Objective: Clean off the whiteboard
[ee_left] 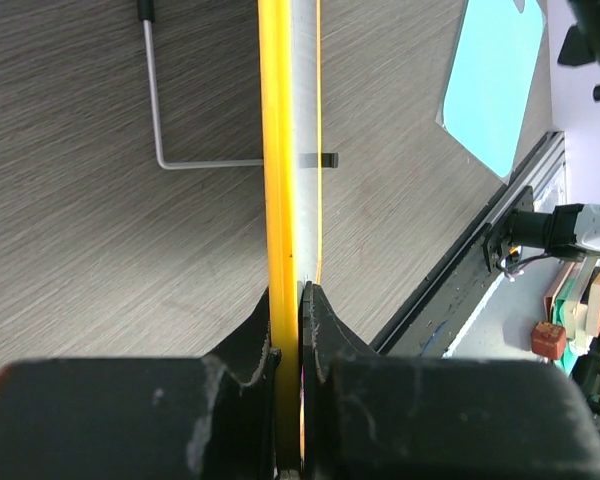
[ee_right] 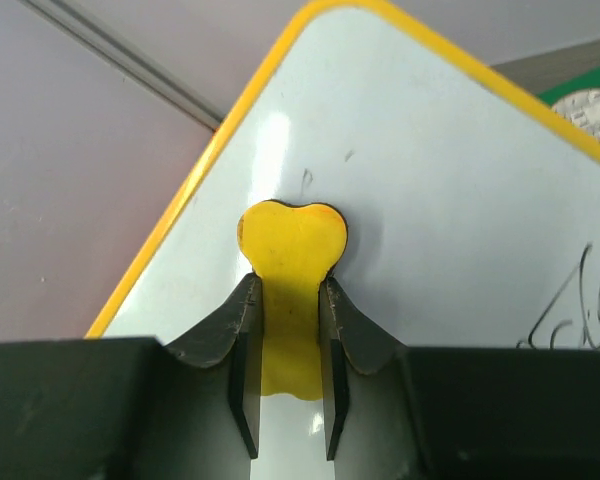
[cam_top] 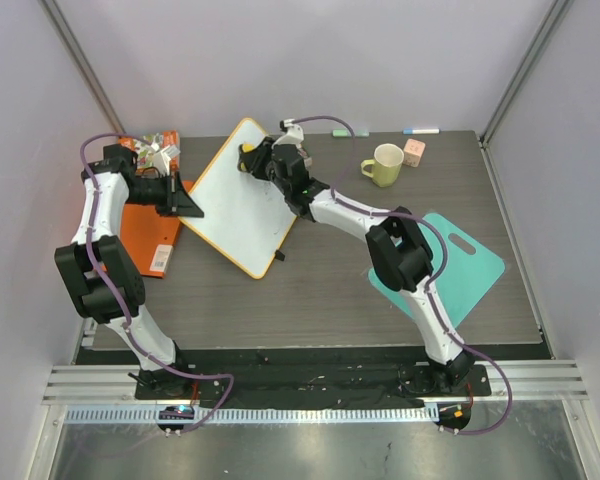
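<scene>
Left claw clamped shut on whiteboard frame edge. Right claw pinches yellow eraser, pressed on board face near corner; dark handwriting nearby.

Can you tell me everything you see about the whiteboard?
The whiteboard is a flat white rectangle with a thin orange-yellow frame and rounded corners, turned slantwise over the dark table. Its surface looks smooth and shiny, with dark scribbles on it. The left gripper pinches its edge, and the right gripper holds a yellow eraser against it near one corner.
</scene>
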### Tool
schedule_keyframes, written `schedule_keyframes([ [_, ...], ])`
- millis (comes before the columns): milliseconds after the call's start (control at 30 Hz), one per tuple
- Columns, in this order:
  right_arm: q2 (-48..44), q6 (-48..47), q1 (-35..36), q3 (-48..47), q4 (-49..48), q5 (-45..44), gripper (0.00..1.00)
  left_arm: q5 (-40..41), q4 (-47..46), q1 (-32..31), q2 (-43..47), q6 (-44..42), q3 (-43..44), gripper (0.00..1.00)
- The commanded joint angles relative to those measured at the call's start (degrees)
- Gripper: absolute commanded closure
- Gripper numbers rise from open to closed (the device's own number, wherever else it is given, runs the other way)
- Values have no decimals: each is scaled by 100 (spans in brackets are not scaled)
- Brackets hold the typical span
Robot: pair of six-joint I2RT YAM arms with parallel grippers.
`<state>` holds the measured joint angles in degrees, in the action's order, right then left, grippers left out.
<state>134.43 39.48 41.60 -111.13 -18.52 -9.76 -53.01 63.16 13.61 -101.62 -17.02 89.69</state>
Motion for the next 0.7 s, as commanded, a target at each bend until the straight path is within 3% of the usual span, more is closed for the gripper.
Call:
schedule_keyframes([
  [0,-417,602,41,811,323,176,99,986,-559,-218,73,-1190,-48,100],
  [333,-232,2140,-486,2118,-18,1388,99,942,-541,-209,160,-1173,-66,100],
  [533,-549,2239,-575,2956,269,820,99,933,-541,-218,178,-1181,-75,100],
  [667,-699,2073,-522,3229,174,896,99,898,-541,-218,169,-1190,-92,100],
])
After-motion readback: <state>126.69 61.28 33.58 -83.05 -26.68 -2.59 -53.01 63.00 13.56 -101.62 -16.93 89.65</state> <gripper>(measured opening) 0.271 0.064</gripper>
